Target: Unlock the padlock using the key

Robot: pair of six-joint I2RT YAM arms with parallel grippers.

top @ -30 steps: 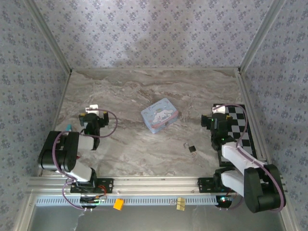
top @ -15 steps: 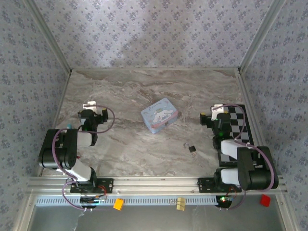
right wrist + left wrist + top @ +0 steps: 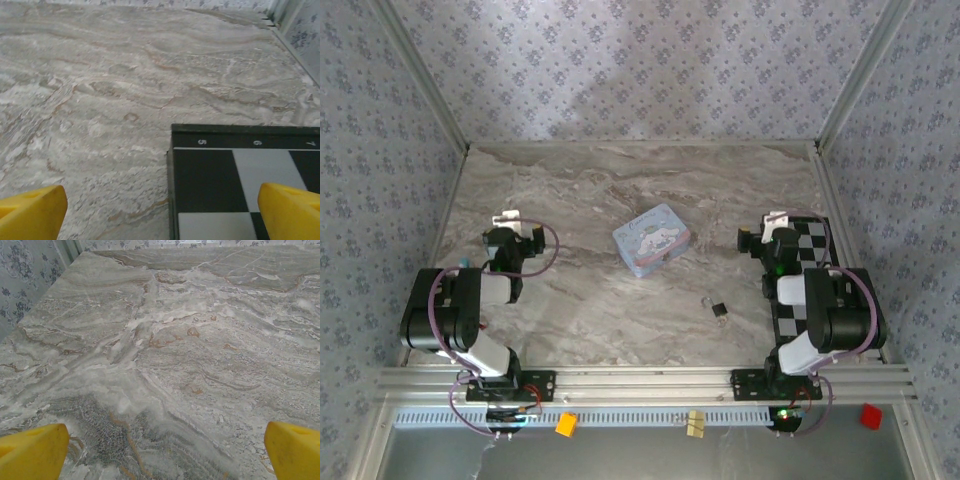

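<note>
Pre-grasp: my left end effector (image 3: pixel 160 452) and right end effector (image 3: pixel 160 212) gape empty. Next, seemingly, grasp key (image 3: pixel 706 300) beside padlock (image 3: pixel 721 311).

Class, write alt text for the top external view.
A tiny black padlock and its key lie on a marble table near a light-blue tin. The left arm and right arm sit folded at the sides, the right over a checkerboard.

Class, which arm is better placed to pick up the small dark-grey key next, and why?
Right: the slim dark-grey metal key and tiny black squarish padlock lie nearer the right pincer than the left pincer; both open.
</note>
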